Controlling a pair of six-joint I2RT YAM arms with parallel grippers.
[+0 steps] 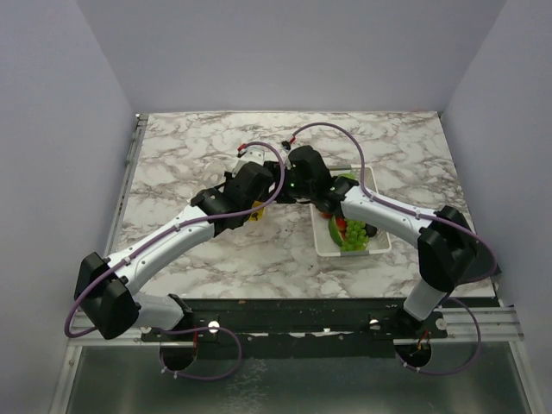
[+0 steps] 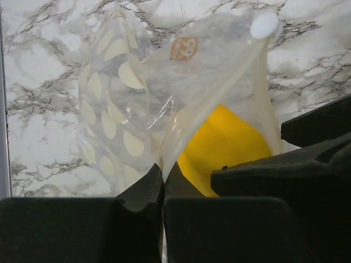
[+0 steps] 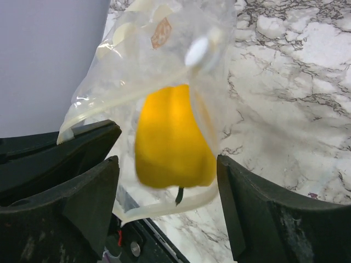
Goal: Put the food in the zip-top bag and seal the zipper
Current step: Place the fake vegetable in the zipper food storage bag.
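The zip-top bag (image 2: 137,93), clear with white dots, hangs over the marble table, its mouth towards the grippers. My left gripper (image 2: 163,171) is shut on the bag's edge. A yellow pepper (image 3: 173,137), slightly blurred, sits just inside the bag's mouth, and shows through the plastic (image 2: 225,142) in the left wrist view. My right gripper (image 3: 166,164) is open, its fingers either side of the pepper without touching it. The zipper (image 3: 164,205) curves below the pepper as a whitish strip. More food lies in the basket: green grapes (image 1: 354,235), a watermelon slice (image 1: 334,231), a red strawberry (image 1: 339,222).
A white slotted basket (image 1: 379,243) stands on the table to the right of centre, under the right forearm. Both arms meet over the table's middle. White walls close in the left, right and back. A dark rail runs along the near edge.
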